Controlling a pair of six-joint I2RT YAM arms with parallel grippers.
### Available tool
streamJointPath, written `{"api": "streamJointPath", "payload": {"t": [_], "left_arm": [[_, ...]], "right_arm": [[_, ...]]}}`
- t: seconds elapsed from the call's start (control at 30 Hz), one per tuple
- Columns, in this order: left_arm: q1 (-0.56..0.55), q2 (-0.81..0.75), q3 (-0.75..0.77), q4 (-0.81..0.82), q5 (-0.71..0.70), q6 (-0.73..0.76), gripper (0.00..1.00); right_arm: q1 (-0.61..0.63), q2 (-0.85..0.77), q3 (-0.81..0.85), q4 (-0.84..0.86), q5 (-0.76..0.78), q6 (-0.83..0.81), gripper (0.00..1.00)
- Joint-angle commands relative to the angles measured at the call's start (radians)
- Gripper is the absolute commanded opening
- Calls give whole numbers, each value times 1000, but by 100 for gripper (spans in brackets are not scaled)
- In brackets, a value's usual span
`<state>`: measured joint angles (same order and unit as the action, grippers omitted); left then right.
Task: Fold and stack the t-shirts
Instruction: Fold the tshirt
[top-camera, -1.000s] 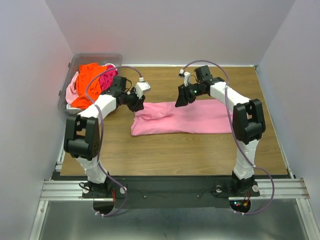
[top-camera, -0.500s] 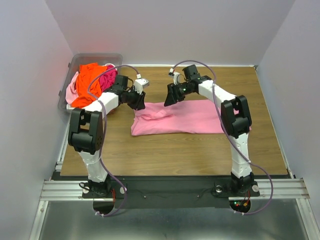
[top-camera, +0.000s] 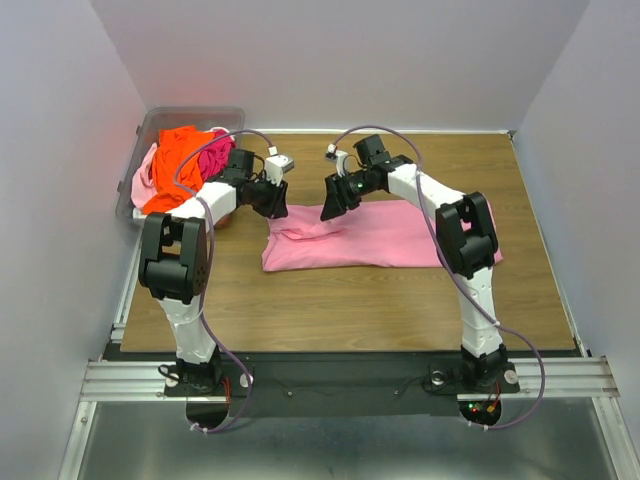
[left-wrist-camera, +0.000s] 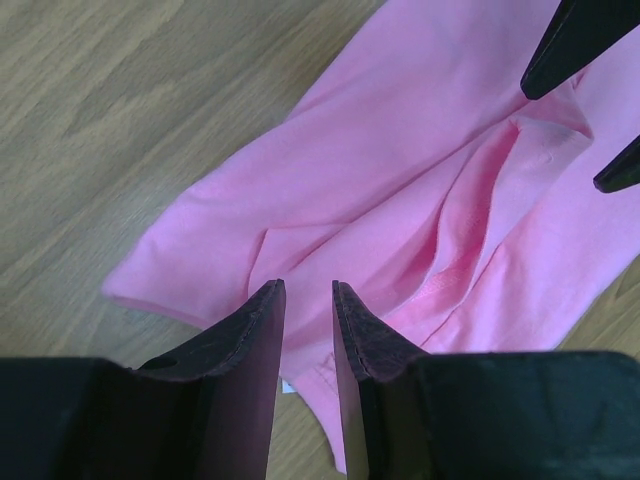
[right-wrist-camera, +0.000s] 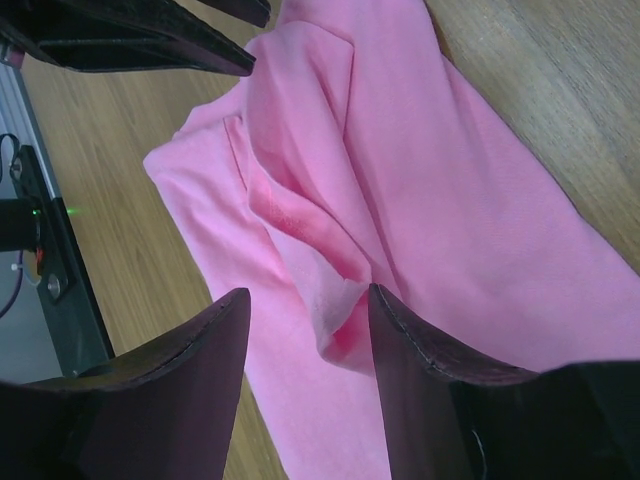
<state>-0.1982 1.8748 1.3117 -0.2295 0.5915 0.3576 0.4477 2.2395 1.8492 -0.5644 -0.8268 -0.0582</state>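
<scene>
On the wooden table (top-camera: 400, 300) we see the light pink t-shirt (top-camera: 390, 238) lying folded near the middle. Over its left end, the left gripper (left-wrist-camera: 307, 290) shows only a narrow gap and holds nothing. The right gripper (right-wrist-camera: 308, 292) stands wider, also empty. The other t-shirts (top-camera: 178, 165) lie heaped in the clear bin (top-camera: 160, 118).

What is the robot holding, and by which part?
Nothing: the left end effector and right end effector both hover open above the light pink t-shirt.
</scene>
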Motion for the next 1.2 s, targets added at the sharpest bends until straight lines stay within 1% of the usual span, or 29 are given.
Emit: {"api": "streamJointPath", "payload": {"t": [0.0, 0.27, 0.33, 0.37, 0.43, 0.47, 0.53, 0.57, 0.6, 0.8, 1.03, 1.07, 1.17], "left_arm": [[9, -14, 46, -5, 4, -8, 37], [9, -17, 58, -8, 2, -12, 37], [8, -16, 63, -13, 4, -12, 37], [8, -17, 66, -13, 2, -12, 37], [9, -20, 66, -14, 1, -11, 37], [9, -20, 64, -14, 1, -11, 37], [8, -20, 66, -13, 1, -11, 37], [8, -19, 66, -14, 1, -12, 37], [8, -17, 66, -14, 1, -16, 37], [9, -23, 61, -13, 2, -20, 37], [8, -40, 50, -11, 25, -20, 37], [9, -42, 49, -11, 31, -20, 36], [9, -46, 40, -11, 47, -22, 36]], "right_arm": [[14, 5, -22, 3, -2, -32, 56], [25, 15, -16, -3, 11, -40, 54], [26, 19, -22, -5, 3, -46, 51], [26, 17, -25, -5, -1, -55, 42], [28, -1, -36, -5, -5, -68, 34], [28, -9, -45, -5, -9, -78, 27], [28, -24, -59, -6, -11, -95, 18], [28, -47, -74, -8, -15, -116, 8], [28, -58, -82, -6, -18, -126, 1], [28, -142, -149, -26, -25, -225, 1], [35, -182, -185, -68, 15, -328, 0], [39, -182, -188, -71, 37, -339, 2], [51, -166, -192, -81, 63, -359, 11]]}}
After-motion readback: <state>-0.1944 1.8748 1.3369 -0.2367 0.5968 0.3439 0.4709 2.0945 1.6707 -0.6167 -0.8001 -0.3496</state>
